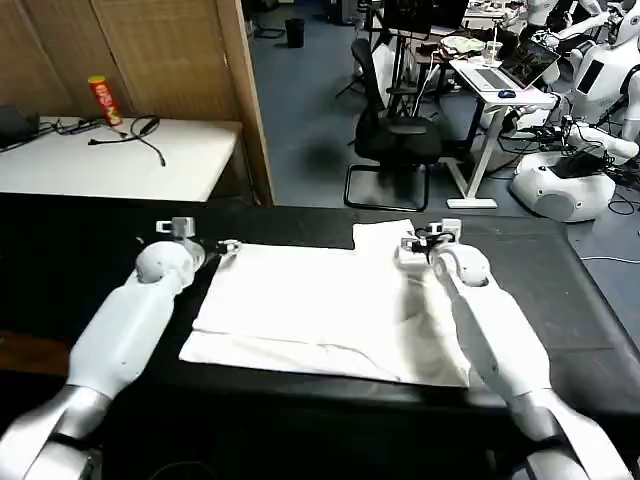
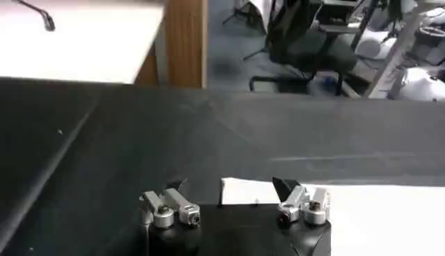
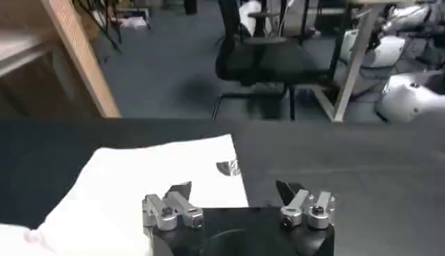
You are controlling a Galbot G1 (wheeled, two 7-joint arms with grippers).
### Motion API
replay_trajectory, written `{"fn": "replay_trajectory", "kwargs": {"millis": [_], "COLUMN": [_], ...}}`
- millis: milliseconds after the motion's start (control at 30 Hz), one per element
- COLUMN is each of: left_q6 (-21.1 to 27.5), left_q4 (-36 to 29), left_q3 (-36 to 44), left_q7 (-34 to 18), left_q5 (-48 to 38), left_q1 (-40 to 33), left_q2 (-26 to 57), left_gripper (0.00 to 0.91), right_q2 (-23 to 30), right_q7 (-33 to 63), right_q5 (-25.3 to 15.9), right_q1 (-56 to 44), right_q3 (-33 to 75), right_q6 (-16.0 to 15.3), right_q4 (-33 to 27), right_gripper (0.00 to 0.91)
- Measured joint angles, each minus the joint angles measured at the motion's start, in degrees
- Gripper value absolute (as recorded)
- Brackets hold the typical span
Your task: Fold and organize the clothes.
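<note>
- Head view has the T-shirt (image 1: pixel 320 310) lying flat on the black table (image 1: pixel 80 260), roughly centred between the two arms, already looking partly folded, with a doubled layer along its near edge.
- Left gripper (image 1: pixel 222 247) sits at the shirt's far left corner, and the right gripper (image 1: pixel 412 243) at its far right corner; I judge this symmetric placing is meant for taking both far corners at once, so the far edge can be drawn toward the near one in an even fold.
- Left wrist view shows the left gripper (image 2: pixel 233 202) with its fingers spread wide, the shirt's corner (image 2: pixel 240 191) lying between them and nothing pinched.
- Right wrist view shows the right gripper (image 3: pixel 236 198) likewise spread, fingers apart, straddling the shirt's edge (image 3: pixel 208 167) with one finger over cloth and the other over bare table.
- Whether any fingertip touches cloth or table I cannot tell.
- A small dark mark (image 3: pixel 227 168) near the shirt's far right edge is too small to read.
- Right arm covers part of the shirt's right side in the head view, so the sleeve there is hidden.
- Fingertips are visible in both wrist views.
</note>
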Motion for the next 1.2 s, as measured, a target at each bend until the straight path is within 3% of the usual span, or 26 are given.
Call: {"fn": "replay_trajectory", "kwargs": {"millis": [33,67,167,233,367,433,467,733,900,1200], "left_q6": [-0.2,-0.4,-0.8,-0.9,-1.1,-1.3,-1.3,-1.5,-1.8,-1.5], "left_q4": [0.3,0.7,1.4,1.4,1.5,1.8,2.0,2.3,2.0,-4.1], "left_q3": [0.0,0.0,0.1,0.2,0.4,0.6,0.7,1.0,0.8,-0.3], "left_q7": [0.2,0.3,1.0,1.2,1.6,1.9,2.1,2.9,2.8,1.9], "left_q5": [0.5,0.9,1.7,1.9,2.2,2.6,2.7,3.5,3.8,2.5], "left_q1": [0.0,-0.1,-0.2,-0.2,-0.1,-0.2,-0.2,-0.4,-0.3,2.5], "left_q2": [-0.2,-0.4,-0.6,-0.6,-0.7,-0.7,-0.7,-1.1,-1.2,1.1], "left_gripper": [0.731,0.644,0.488,0.458,0.273,0.215,0.185,0.156,0.156,0.156], "right_q2": [0.1,0.2,0.4,0.5,0.5,0.6,0.6,0.6,0.2,-3.1], "right_q7": [0.0,0.0,0.0,0.0,0.1,0.1,0.1,0.0,-1.2,-2.7], "right_q5": [-0.1,-0.1,-0.1,-0.1,-0.1,-0.1,-0.1,-0.1,-0.1,0.7], "right_q1": [0.0,0.0,0.0,0.1,0.1,0.1,0.0,-0.9,-1.8,-5.3], "right_q3": [0.0,0.0,0.0,0.2,0.8,1.1,1.3,1.9,2.3,3.1], "right_q6": [-0.1,-0.2,-0.3,-0.5,-0.5,-0.6,-0.7,-0.4,1.9,4.0], "right_q4": [-0.1,-0.2,-0.6,-0.9,-1.4,-1.5,-1.5,-0.8,0.5,7.9], "right_gripper": [0.878,0.780,0.644,0.536,0.244,0.176,0.098,0.020,0.000,0.000]}}
